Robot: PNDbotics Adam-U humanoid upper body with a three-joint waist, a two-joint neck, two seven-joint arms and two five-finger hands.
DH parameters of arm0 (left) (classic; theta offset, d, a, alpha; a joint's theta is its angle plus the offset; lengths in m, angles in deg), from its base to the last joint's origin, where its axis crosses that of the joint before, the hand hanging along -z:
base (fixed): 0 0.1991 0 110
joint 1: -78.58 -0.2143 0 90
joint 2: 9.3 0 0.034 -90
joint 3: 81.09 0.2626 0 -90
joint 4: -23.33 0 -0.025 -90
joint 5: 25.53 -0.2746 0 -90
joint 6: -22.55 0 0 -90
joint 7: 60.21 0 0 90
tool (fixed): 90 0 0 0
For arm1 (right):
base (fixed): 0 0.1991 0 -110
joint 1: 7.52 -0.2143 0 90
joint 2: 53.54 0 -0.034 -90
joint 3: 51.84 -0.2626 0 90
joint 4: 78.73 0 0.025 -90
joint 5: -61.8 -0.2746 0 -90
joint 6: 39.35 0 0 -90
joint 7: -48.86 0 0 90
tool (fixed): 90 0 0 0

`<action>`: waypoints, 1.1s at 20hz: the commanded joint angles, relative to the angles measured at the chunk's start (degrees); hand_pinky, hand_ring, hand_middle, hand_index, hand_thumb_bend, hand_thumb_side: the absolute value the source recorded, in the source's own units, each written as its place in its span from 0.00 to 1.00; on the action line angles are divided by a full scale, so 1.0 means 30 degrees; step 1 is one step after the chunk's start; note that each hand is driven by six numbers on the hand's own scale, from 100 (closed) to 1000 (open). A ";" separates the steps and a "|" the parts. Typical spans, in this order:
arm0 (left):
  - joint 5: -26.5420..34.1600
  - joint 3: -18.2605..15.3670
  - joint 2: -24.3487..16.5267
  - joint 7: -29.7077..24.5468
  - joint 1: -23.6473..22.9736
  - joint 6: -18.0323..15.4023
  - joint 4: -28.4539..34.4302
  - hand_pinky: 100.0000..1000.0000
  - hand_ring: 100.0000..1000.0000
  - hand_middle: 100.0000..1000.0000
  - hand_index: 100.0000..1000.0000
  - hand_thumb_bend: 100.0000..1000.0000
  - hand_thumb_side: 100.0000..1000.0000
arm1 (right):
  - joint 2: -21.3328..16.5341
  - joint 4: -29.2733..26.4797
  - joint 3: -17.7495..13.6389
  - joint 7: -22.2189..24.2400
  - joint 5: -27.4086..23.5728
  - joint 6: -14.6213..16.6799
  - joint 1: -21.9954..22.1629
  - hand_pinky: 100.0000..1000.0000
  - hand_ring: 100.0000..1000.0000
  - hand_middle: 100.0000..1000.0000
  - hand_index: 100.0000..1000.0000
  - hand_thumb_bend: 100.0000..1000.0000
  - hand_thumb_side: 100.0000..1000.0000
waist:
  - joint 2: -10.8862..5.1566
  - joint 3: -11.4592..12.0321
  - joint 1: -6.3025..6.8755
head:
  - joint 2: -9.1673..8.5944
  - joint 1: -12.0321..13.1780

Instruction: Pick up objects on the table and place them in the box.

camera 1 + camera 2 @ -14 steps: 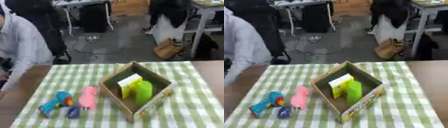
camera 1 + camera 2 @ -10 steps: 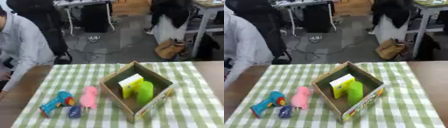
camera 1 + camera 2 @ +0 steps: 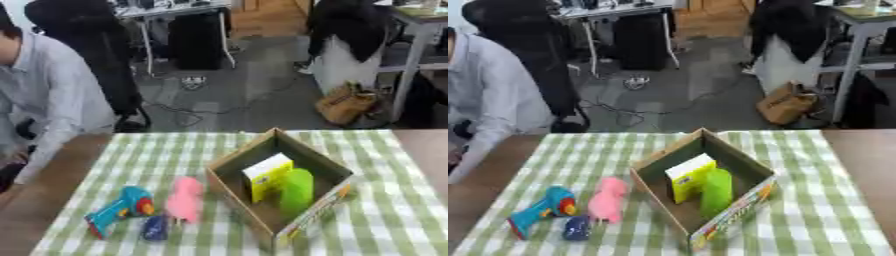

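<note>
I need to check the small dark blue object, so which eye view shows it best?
The left eye view: the small dark blue object sits clear of the bottom edge. The right eye view shows it too, only nearer the frame's edge.

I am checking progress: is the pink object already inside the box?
No, the pink object lies on the checked cloth to the left of the box, outside its wall.

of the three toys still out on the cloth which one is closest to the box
The pink toy. It lies right beside the box's left wall; the blue toy and the small dark blue one lie farther left.
</note>
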 commanded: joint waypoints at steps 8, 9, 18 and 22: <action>0.0166 -0.0090 -0.0570 0.0116 -0.0048 -0.0351 0.0246 0.82 0.88 0.96 1.00 0.37 1.00 | -0.0460 -0.0293 -0.0181 -0.0101 0.0104 0.0090 -0.0196 0.81 0.85 0.82 0.95 0.00 1.00 | -0.0333 0.0030 -0.0174 | 0.0031 -0.0785; 0.0201 -0.0090 -0.0567 0.0050 -0.0080 -0.0323 0.0246 0.82 0.89 0.96 1.00 0.37 1.00 | -0.0462 -0.0293 -0.0181 -0.0098 0.0100 0.0105 -0.0204 0.81 0.85 0.82 0.95 0.00 1.00 | -0.0334 0.0049 -0.0195 | 0.0050 -0.0850; 0.0754 -0.0072 -0.0552 -0.0800 -0.0187 -0.0002 0.0246 0.82 0.88 0.96 1.00 0.33 1.00 | -0.0485 -0.0293 -0.0170 -0.0075 0.0038 0.0249 -0.0260 0.81 0.88 0.82 0.95 0.00 1.00 | -0.0266 0.0152 -0.0314 | 0.0031 -0.0983; 0.0862 -0.0117 -0.0587 -0.0942 -0.0197 -0.0005 0.0246 0.82 0.88 0.96 1.00 0.32 1.00 | -0.0506 -0.0293 -0.0178 -0.0090 0.0036 0.0262 -0.0279 0.81 0.88 0.82 0.95 0.00 1.00 | -0.0252 0.0180 -0.0358 | 0.0051 -0.0980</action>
